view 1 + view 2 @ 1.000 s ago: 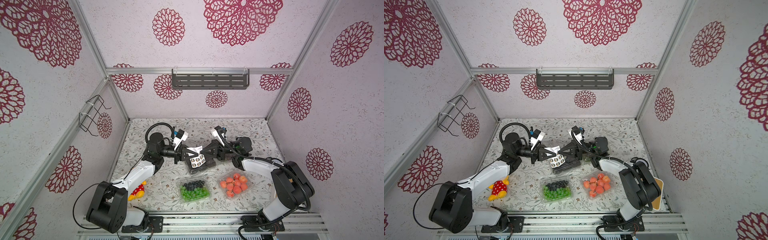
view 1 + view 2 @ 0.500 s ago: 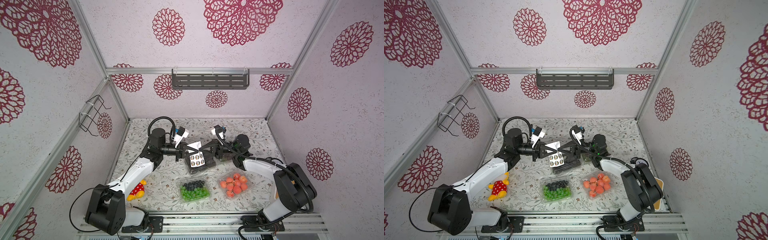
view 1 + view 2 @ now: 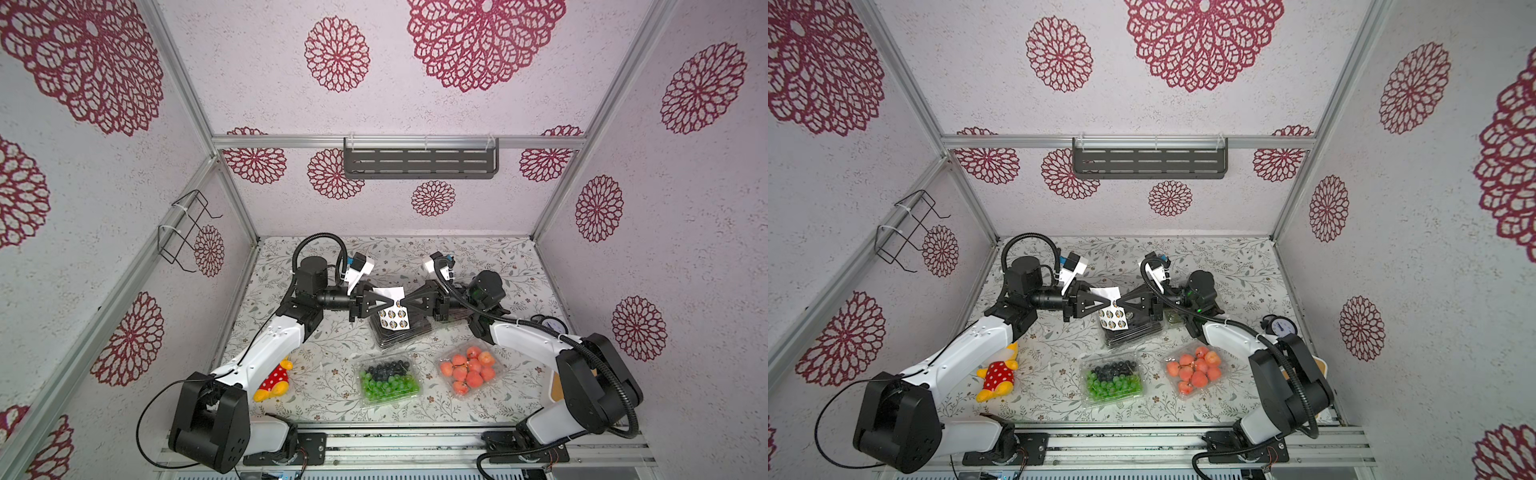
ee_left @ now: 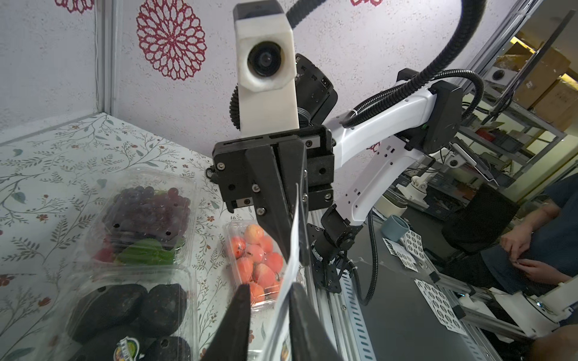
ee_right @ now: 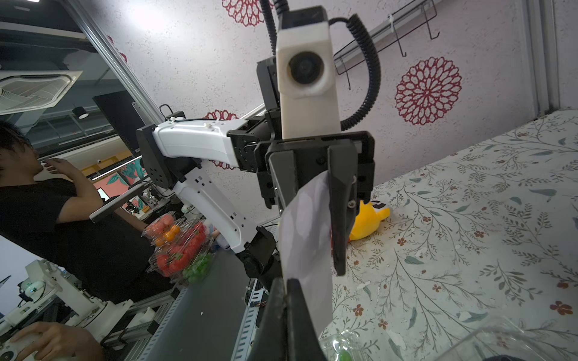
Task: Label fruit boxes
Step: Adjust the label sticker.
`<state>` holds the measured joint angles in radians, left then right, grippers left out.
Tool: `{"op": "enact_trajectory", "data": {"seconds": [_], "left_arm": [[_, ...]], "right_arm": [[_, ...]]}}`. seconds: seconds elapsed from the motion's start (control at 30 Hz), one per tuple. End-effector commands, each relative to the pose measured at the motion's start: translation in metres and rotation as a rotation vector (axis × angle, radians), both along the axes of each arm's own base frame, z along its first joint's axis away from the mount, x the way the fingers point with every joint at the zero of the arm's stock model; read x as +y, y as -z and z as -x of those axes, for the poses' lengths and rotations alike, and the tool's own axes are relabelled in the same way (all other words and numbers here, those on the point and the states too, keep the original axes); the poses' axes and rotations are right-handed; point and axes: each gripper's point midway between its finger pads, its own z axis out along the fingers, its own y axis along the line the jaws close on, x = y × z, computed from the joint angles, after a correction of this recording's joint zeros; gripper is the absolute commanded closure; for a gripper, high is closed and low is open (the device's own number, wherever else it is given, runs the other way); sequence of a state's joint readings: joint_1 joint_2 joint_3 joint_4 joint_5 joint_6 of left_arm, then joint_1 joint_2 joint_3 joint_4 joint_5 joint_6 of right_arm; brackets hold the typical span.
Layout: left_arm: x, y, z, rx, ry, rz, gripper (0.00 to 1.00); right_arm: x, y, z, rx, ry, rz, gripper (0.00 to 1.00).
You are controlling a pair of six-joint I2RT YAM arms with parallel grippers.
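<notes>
A white sticker sheet (image 3: 391, 318) hangs in the air between my two grippers, above the fruit box of black fruit (image 3: 409, 337). My right gripper (image 3: 405, 303) is shut on the sheet's edge, also seen in the right wrist view (image 5: 286, 283). My left gripper (image 4: 269, 287) has its jaws apart, and the sheet (image 4: 292, 250) runs between them against one finger. The black-fruit box (image 4: 125, 306) carries a round sticker (image 4: 126, 347). The dark purple box (image 4: 147, 209) lies to the right of it. The green-and-blue box (image 3: 388, 380) and the orange-red box (image 3: 467, 370) sit near the front.
A yellow and red plush toy (image 3: 274, 378) lies by the left arm. A small clock (image 3: 1279, 326) stands at the right edge. A black shelf (image 3: 419, 164) hangs on the back wall and a wire rack (image 3: 187, 228) on the left wall.
Both grippers have moved a little with the sheet. The left jaws, shut on the sheet before, now stand apart.
</notes>
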<state>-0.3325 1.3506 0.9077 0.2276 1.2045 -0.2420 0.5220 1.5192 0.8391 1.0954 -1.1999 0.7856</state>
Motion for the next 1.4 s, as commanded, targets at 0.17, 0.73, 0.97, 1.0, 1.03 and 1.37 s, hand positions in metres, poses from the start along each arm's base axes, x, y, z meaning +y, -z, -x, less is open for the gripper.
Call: {"op": "enact_trajectory", "data": {"seconds": [0.17, 0.73, 0.97, 1.0, 1.03, 1.37], "left_arm": [[0.001, -0.011, 0.007, -0.045, 0.056, 0.038, 0.82], [-0.001, -0.007, 0.014, -0.02, 0.133, 0.042, 0.89], [-0.003, -0.006, 0.012, -0.011, 0.14, 0.041, 0.85], [-0.004, -0.006, 0.013, -0.011, 0.145, 0.041, 0.85], [-0.004, -0.006, 0.013, -0.011, 0.144, 0.042, 0.86], [-0.005, -0.007, 0.012, -0.008, 0.148, 0.041, 0.95]], "right_arm": [[-0.005, -0.015, 0.012, -0.093, -0.025, -0.033, 1.0], [-0.002, -0.014, 0.009, -0.088, -0.016, -0.03, 1.0], [-0.002, -0.012, 0.008, -0.09, -0.014, -0.025, 1.0], [-0.002, -0.012, 0.007, -0.09, -0.012, -0.025, 1.0], [-0.002, -0.013, 0.007, -0.091, -0.011, -0.026, 1.0], [-0.001, -0.009, 0.006, -0.087, -0.012, -0.014, 1.0]]}}
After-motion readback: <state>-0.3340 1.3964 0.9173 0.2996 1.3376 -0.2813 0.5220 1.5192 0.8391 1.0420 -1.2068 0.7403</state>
